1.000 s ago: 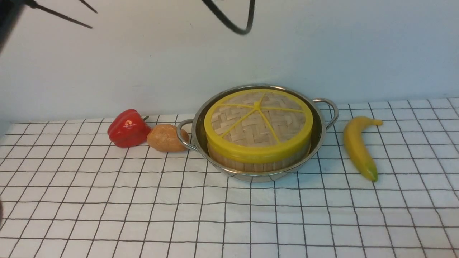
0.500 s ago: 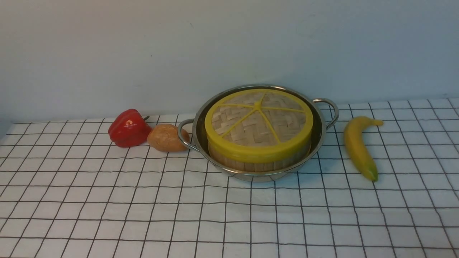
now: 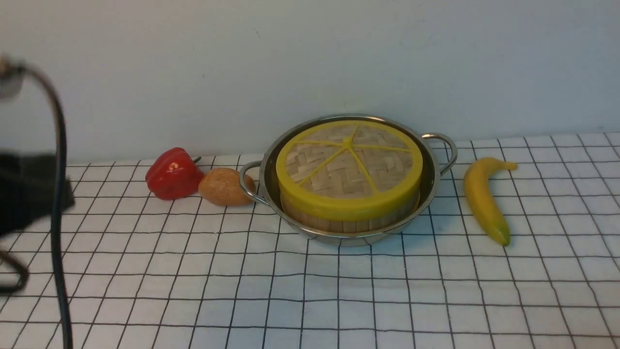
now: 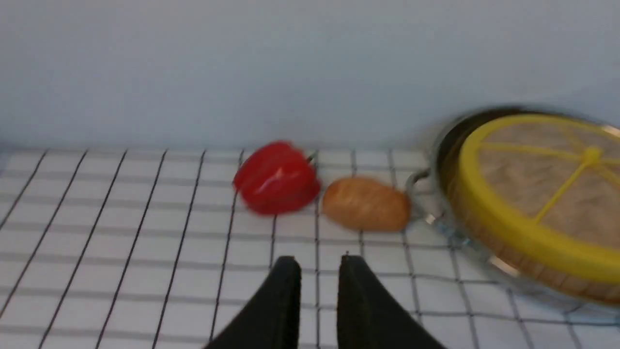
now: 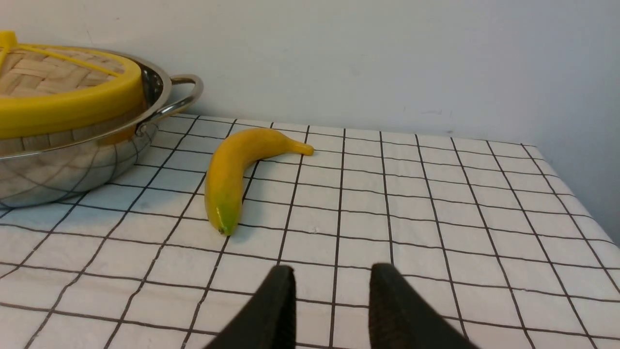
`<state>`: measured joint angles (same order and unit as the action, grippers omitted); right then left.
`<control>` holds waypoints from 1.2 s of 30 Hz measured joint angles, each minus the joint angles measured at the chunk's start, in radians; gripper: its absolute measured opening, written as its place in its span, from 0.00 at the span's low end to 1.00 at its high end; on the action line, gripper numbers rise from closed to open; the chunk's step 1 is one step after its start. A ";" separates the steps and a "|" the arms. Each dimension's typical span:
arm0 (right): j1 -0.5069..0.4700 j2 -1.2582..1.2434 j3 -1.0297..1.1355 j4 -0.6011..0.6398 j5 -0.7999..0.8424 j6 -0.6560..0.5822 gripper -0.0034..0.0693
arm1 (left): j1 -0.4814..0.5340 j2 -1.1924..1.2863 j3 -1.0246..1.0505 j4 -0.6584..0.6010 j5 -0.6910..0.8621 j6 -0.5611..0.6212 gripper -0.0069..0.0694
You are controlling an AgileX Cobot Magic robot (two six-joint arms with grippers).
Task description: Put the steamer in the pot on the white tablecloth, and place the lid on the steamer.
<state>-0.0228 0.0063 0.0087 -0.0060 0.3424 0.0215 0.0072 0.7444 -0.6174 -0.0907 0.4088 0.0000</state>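
Observation:
The shiny pot [image 3: 432,180] stands on the white tablecloth [image 3: 310,291] near the back wall. Inside it sits the steamer [image 3: 348,224], only its slatted side showing. The lid [image 3: 348,165] lies flat on top of the steamer, so its contents are hidden. My left gripper [image 4: 317,261] is shut with nothing in it, high over the cloth in front of the pepper and well left of the pot [image 4: 443,145]. My right gripper [image 5: 332,271] is open and empty over the cloth, right of the pot [image 5: 63,169] and the lid [image 5: 58,106].
A red pepper [image 3: 173,173] and a potato [image 3: 225,186] lie just left of the pot, the potato by its handle. A banana [image 3: 484,198] lies to its right. My left arm's blurred black body [image 3: 29,194] and cable fill the left edge. The table's right edge [image 5: 581,203] is near.
My left arm has dropped into the left edge of the front view; a second ago only cables showed at the top. Pot, steamer and lid have not moved.

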 joint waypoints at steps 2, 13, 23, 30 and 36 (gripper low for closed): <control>0.000 0.000 0.000 0.000 0.000 0.000 0.38 | 0.056 -0.145 0.191 -0.039 -0.092 0.043 0.26; 0.000 0.000 0.000 0.000 0.000 0.000 0.38 | 0.113 -0.601 0.478 -0.013 -0.091 0.158 0.29; 0.000 0.000 0.000 0.000 0.000 0.000 0.38 | 0.129 -0.656 0.511 0.067 0.009 0.158 0.30; 0.000 0.000 0.000 0.000 0.000 0.000 0.38 | 0.129 -0.738 0.622 0.110 -0.019 0.085 0.32; 0.000 0.000 0.000 0.000 -0.001 0.000 0.38 | 0.126 -0.743 0.625 0.117 -0.044 0.037 0.34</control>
<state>-0.0228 0.0063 0.0087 -0.0060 0.3413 0.0215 0.1334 0.0016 0.0076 0.0260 0.3650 0.0366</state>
